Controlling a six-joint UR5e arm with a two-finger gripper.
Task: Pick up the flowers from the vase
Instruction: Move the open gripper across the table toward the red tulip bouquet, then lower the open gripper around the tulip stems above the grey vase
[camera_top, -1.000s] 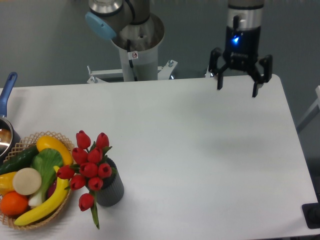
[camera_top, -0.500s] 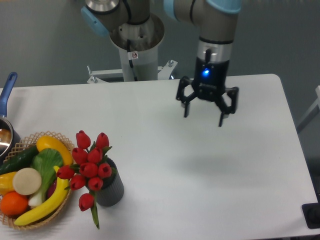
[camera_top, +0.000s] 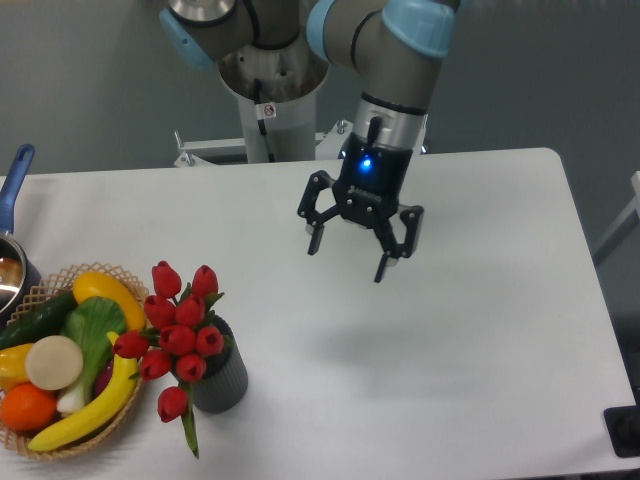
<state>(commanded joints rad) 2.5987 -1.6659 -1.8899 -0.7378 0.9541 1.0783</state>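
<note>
Gripper (camera_top: 348, 260): two dark fingers spread wide apart, nothing between them; hangs above the middle of the table, a blue light lit on the body just above it. It is tilted, fingertips pointing down and a little toward the front. Well apart from the flowers, up and to their right.

Flowers (camera_top: 180, 335): bunch of red tulip buds on green stems, standing in the vase near the front left of the table. The heads spread wider than the vase mouth; one bud and a long green leaf droop over the left side toward the table.

Vase (camera_top: 224, 382): small dark grey cylinder with ribbed sides, upright on the table, its mouth mostly hidden by the blooms. It sits just beside the basket, on its right.

Basket (camera_top: 118, 420): woven wicker, at the front left edge, holding a banana, a yellow rounded fruit, a cucumber, an orange, a pale round piece and leafy greens.

Pan (camera_top: 12, 225): blue handle, at the far left edge, only partly in view.

Table (camera_top: 480, 330): white top, rounded corners.
</note>
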